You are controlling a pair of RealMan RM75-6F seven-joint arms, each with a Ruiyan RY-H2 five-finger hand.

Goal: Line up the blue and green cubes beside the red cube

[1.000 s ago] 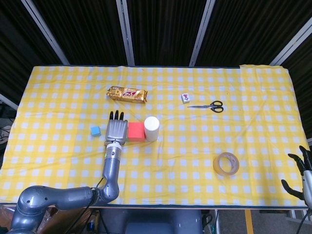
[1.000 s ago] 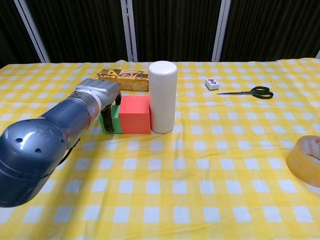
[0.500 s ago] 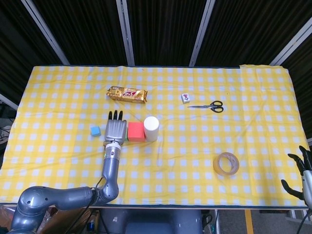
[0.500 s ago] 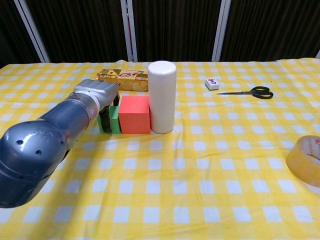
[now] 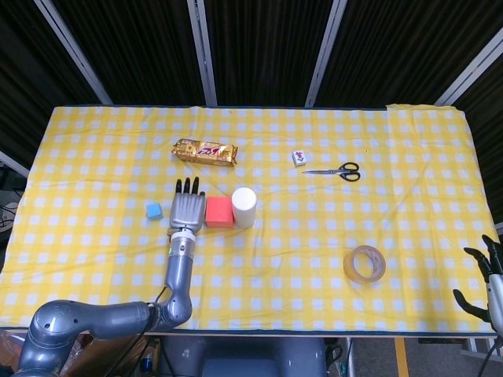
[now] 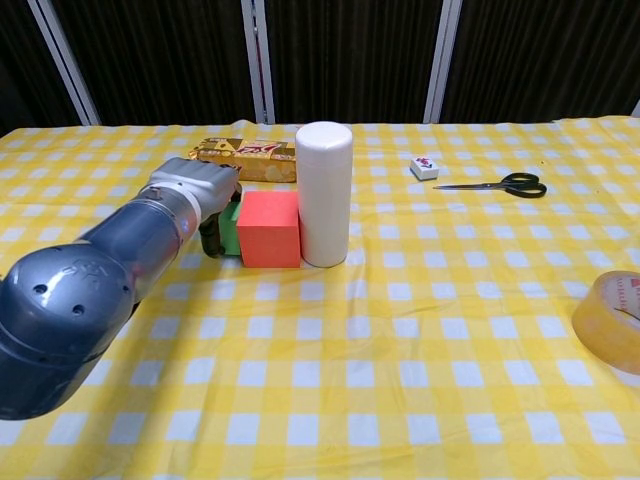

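Observation:
The red cube (image 5: 218,211) (image 6: 270,229) stands on the yellow checked cloth, touching a tall white cylinder (image 5: 244,207) (image 6: 325,193) on its right. My left hand (image 5: 186,208) (image 6: 195,190) lies over the green cube (image 6: 228,228) and holds it against the red cube's left face. In the head view the hand hides the green cube. The blue cube (image 5: 153,210) sits alone on the cloth just left of that hand. My right hand (image 5: 487,275) hangs off the table's right front corner with its fingers apart and nothing in it.
A gold snack bar (image 5: 205,151) (image 6: 245,152) lies behind the cubes. A small white tile (image 5: 299,158) (image 6: 424,167) and black scissors (image 5: 334,170) (image 6: 500,185) are at the back right. A roll of tape (image 5: 365,264) (image 6: 610,320) lies front right.
My left hand has shifted the green cube slightly away from the chest camera, along the red cube's left side. The right hand has not moved.

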